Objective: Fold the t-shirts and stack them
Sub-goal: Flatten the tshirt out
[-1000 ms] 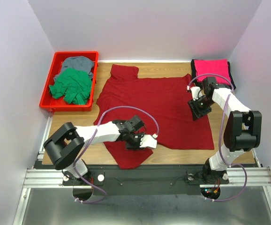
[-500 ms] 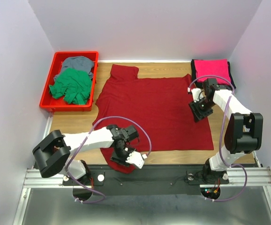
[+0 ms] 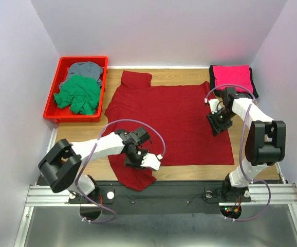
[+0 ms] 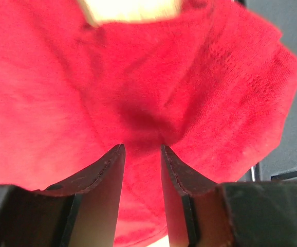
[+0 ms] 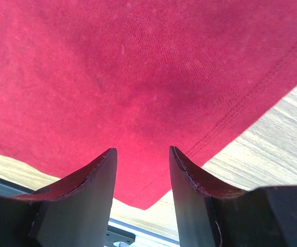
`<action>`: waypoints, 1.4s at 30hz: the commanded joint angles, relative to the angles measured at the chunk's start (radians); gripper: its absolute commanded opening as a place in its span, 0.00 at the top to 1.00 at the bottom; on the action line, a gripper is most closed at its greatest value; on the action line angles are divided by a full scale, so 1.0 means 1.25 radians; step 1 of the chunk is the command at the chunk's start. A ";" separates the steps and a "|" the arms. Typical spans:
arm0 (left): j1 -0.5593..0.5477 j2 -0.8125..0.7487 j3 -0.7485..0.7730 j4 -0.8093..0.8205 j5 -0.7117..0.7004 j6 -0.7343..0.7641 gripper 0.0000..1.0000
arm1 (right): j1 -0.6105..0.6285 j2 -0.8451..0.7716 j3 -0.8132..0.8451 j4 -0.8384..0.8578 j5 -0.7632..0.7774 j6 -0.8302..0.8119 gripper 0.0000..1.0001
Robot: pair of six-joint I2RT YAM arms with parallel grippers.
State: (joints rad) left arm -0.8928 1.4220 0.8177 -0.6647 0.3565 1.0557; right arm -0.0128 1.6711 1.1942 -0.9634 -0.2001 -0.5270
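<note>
A dark red t-shirt [image 3: 177, 116] lies spread over the wooden table [image 3: 81, 139]. Its near-left sleeve [image 3: 138, 177] hangs bunched toward the front edge. My left gripper [image 3: 134, 158] is on that sleeve. In the left wrist view the red cloth [image 4: 200, 77] shows in the narrow gap of the left gripper [image 4: 142, 146], which is part open over it. My right gripper [image 3: 216, 124] is over the shirt's right side. Seen from the right wrist, this gripper [image 5: 141, 150] is open above flat cloth, with the stitched hem [image 5: 225, 128] and a corner just beyond its fingers.
A folded pink shirt [image 3: 231, 77] rests on a dark one at the back right corner. A red bin [image 3: 52, 105] at the back left holds a green shirt [image 3: 77, 95] and a grey shirt [image 3: 85, 68]. Bare wood [image 5: 277, 139] borders the hem.
My left gripper swung with the sleeve from the shirt's lower middle toward the front edge, then came back a little. The right gripper has barely shifted.
</note>
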 commanded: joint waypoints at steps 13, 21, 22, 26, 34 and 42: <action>0.012 -0.135 0.032 -0.159 0.064 0.022 0.55 | -0.003 -0.102 -0.206 -0.043 0.050 -0.101 0.50; 0.343 -0.003 0.205 -0.086 0.109 -0.044 0.56 | -0.003 -0.089 0.042 -0.067 -0.055 -0.053 0.48; 0.372 0.024 0.233 -0.068 0.111 -0.068 0.56 | -0.003 -0.064 0.063 -0.053 -0.058 -0.041 0.48; 0.465 0.137 0.278 0.010 0.093 -0.106 0.56 | -0.003 0.063 0.133 0.000 -0.044 -0.008 0.52; 0.482 0.188 0.217 0.067 0.040 -0.106 0.56 | -0.004 0.147 0.109 0.063 0.031 -0.003 0.55; 0.459 0.095 0.016 0.002 0.028 -0.064 0.56 | -0.005 0.063 -0.087 0.059 0.062 -0.040 0.55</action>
State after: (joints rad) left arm -0.2916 1.6112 0.9428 -0.5545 0.3981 0.9504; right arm -0.0128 1.8107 1.1843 -0.8700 -0.1509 -0.5541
